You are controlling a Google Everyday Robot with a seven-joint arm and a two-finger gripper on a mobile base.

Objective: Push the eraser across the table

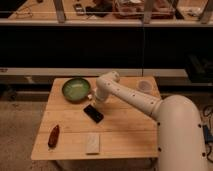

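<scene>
Camera view looks down from the front at a square, light wood table (125,131). The robot's big white body (184,137) stands at the right side of it. Its white arm (131,98) reaches over the table to the left, bends at a round joint near the far edge, and then points down.

At the end of the arm is the gripper (93,99). It is low over the table, close to the near right side of a green bowl (76,89). Its two fingers are pressed together and nothing is between them.

The eraser (94,113) is a small, flat, black thing. It lies flat near the middle of the table, turned at a slant. Its far end is just below the gripper. I cannot tell if the gripper is touching it.

The green bowl sits near the far left part of the table, apart from the eraser. A pale block (92,143) lies flat near the front edge, well apart from the eraser. A small red thing (53,136) lies near the front left corner. A small, round, pale thing (145,86) sits near the far right corner, behind the arm.

Behind the table is a dark wall with a long shelf (100,22) up high.
</scene>
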